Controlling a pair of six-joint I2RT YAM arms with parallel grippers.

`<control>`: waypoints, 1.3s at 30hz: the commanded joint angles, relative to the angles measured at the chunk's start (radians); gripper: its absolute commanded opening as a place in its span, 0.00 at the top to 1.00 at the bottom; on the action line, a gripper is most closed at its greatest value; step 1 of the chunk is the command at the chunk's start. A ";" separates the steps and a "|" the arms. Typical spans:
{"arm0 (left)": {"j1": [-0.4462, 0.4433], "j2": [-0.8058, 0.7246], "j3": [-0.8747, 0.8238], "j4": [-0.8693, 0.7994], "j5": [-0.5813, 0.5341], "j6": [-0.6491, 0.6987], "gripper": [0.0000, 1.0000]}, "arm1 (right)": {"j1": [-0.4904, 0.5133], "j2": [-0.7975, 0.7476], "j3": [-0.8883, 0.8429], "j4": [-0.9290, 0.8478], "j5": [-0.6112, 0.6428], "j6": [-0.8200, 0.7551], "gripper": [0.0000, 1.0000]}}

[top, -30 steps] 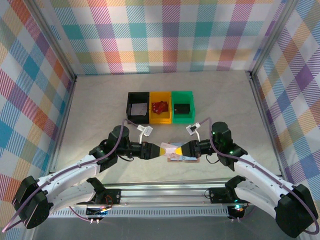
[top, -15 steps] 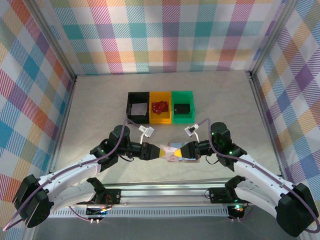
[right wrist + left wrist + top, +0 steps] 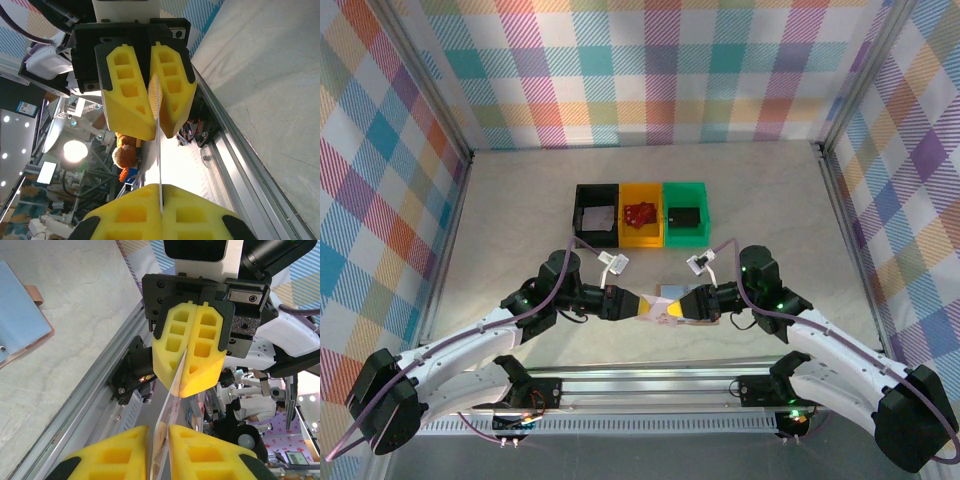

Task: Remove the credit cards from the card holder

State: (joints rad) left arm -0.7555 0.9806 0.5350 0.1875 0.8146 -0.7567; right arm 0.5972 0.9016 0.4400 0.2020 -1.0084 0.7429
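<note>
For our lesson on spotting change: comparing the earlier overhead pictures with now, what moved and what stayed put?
Both grippers, meeting tip to tip on a thin pale credit card, barely moved. The right gripper is shut on it; the left gripper has its fingers apart around it. The tan bifold card holder seems unmoved; the black plastic bin, yellow bin and green bin stayed put.
</note>
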 commanded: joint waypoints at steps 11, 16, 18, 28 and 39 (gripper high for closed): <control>0.009 -0.025 0.034 -0.008 0.007 0.033 1.00 | 0.010 -0.013 0.026 -0.012 0.000 -0.055 0.97; 0.022 -0.063 0.052 -0.133 -0.083 0.094 1.00 | 0.009 -0.051 0.054 -0.131 0.095 -0.118 0.61; 0.048 -0.081 0.069 -0.210 -0.119 0.116 1.00 | 0.003 -0.086 0.063 -0.195 0.168 -0.141 0.50; 0.294 -0.053 0.208 -0.581 -0.293 0.208 1.00 | -0.047 -0.248 0.062 -0.369 0.441 -0.156 0.17; 0.552 0.189 0.456 -0.700 -0.284 0.315 1.00 | -0.054 -0.251 0.046 -0.382 0.444 -0.151 0.01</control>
State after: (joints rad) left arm -0.2333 1.1263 0.9283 -0.4568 0.5472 -0.4911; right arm 0.5461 0.6533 0.4828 -0.1638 -0.5812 0.6048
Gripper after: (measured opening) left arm 0.063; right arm 0.988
